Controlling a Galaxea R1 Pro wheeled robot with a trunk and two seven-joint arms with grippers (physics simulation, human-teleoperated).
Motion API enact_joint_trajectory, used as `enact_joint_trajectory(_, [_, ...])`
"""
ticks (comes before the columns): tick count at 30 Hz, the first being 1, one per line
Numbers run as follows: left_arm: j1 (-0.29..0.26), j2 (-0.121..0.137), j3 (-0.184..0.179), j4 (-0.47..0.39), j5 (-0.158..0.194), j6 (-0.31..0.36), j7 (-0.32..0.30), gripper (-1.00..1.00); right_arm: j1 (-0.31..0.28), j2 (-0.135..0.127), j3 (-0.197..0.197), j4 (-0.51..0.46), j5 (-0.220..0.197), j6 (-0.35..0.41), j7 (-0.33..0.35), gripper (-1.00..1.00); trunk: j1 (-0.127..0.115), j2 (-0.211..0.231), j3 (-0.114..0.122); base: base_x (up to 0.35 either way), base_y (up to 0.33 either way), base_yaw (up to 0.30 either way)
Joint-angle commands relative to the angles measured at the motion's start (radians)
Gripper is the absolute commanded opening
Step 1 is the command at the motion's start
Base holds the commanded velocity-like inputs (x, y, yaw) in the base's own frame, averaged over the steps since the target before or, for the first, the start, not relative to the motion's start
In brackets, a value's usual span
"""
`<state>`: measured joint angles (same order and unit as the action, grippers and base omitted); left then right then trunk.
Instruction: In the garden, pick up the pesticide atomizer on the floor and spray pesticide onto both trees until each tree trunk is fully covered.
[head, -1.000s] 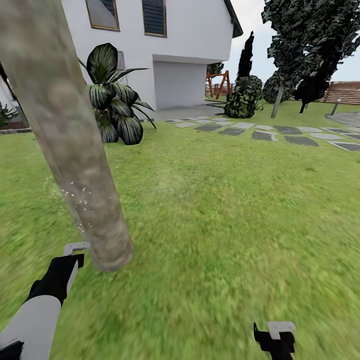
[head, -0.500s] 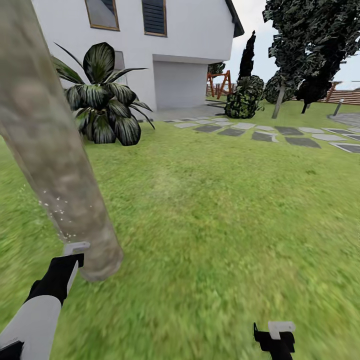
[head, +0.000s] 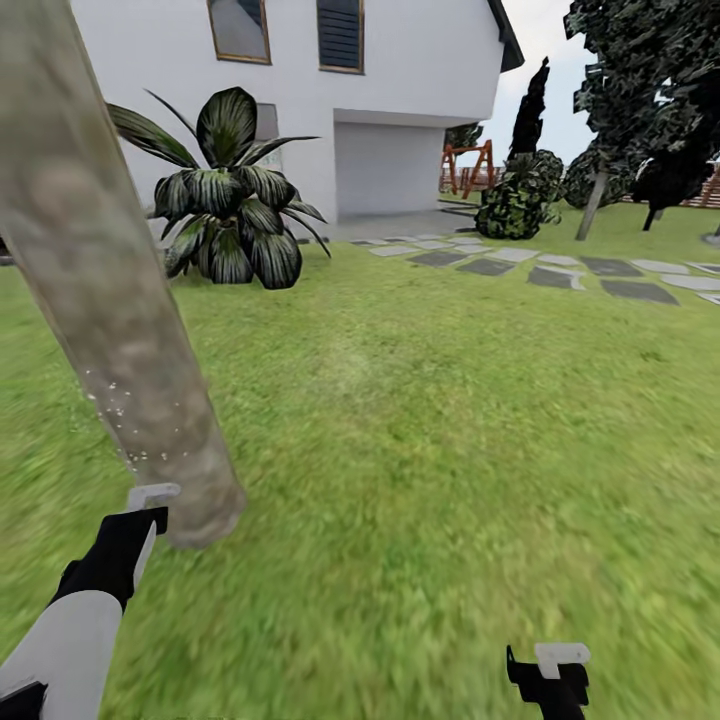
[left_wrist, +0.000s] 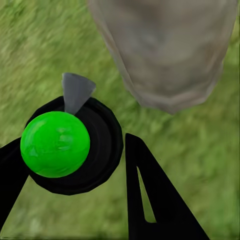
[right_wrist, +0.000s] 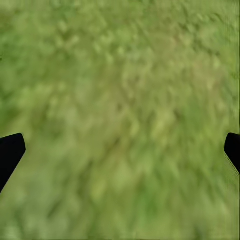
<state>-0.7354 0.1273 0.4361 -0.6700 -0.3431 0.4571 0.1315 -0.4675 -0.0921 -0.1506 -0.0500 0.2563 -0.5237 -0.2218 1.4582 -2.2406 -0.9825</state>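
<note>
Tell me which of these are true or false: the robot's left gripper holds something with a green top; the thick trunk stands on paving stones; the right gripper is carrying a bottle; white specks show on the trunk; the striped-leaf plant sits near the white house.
1. The left gripper holds something with a green top. True: its fingers flank the atomizer, a black body with a green ball on top.
2. The tree trunk stands on paving stones. False: it rises from the grass lawn; the stepping stones lie far off.
3. The right gripper carries a bottle. False: its fingers are spread apart over bare grass.
4. White specks show on the trunk. True: low on it.
5. The striped-leaf plant sits near the white house. True.
</note>
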Motion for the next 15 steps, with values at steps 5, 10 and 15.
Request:
enact_joint_trajectory(5, [-0.001,0.0,0.001,0.0,-0.004,0.005,0.0,-1.0,0.0,0.0,-0.007,0.001,0.011,-0.002,-0.004,1.0,0.0,0.0,-0.001,0.137,-0.265,0.26])
enact_joint_trajectory(10, [-0.001,-0.001,0.001,0.0,-0.004,0.005,0.0,-1.0,0.0,0.0,-0.007,0.001,0.011,-0.002,-0.003,1.0,0.0,0.0,-0.001,0.2,-0.228,0.12])
enact_joint_trajectory(15, [-0.001,-0.002,0.001,0.001,-0.004,0.005,0.0,-1.0,0.0,0.0,-0.007,0.001,0.011,-0.002,-0.003,1.0,0.0,0.0,-0.001,0.231,-0.203,0.005])
